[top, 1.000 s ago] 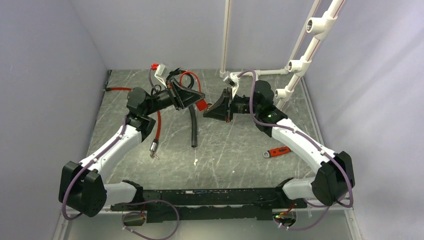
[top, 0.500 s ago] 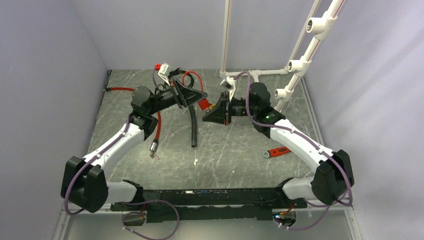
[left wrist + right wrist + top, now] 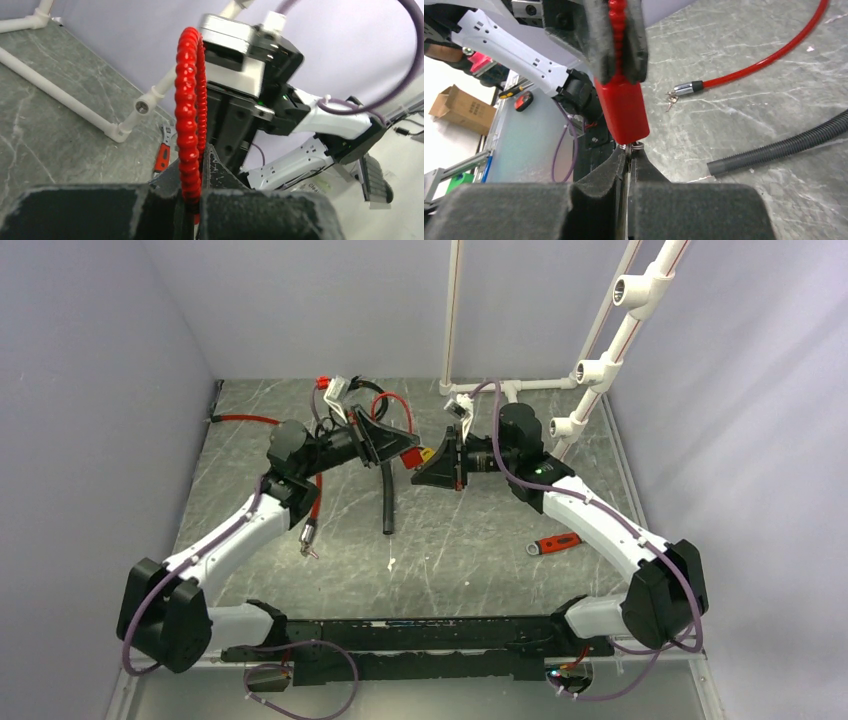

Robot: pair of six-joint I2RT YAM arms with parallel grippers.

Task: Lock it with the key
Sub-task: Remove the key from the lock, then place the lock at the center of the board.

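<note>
The red lock [image 3: 623, 110] hangs in mid-air over the back of the table. Its ribbed red loop [image 3: 189, 115] rises between the fingers of my left gripper [image 3: 197, 170], which is shut on it. In the top view the left gripper [image 3: 393, 443] and right gripper [image 3: 428, 462] meet tip to tip at the lock [image 3: 409, 453]. My right gripper [image 3: 628, 152] is shut on the key [image 3: 629, 146]. The key's ring sits right at the lock's lower end; the blade is hidden between the pads.
A black corrugated hose [image 3: 387, 495] lies below the grippers. A red cable [image 3: 318, 490] with a metal end [image 3: 684, 88] and small keys [image 3: 670, 101] lies at the left. A red-handled wrench [image 3: 553, 543] lies at the right. White pipe frame [image 3: 590, 370] stands at the back right.
My left gripper has kept the lock at the right gripper's tips. The right gripper has shifted slightly, staying shut on the key.
</note>
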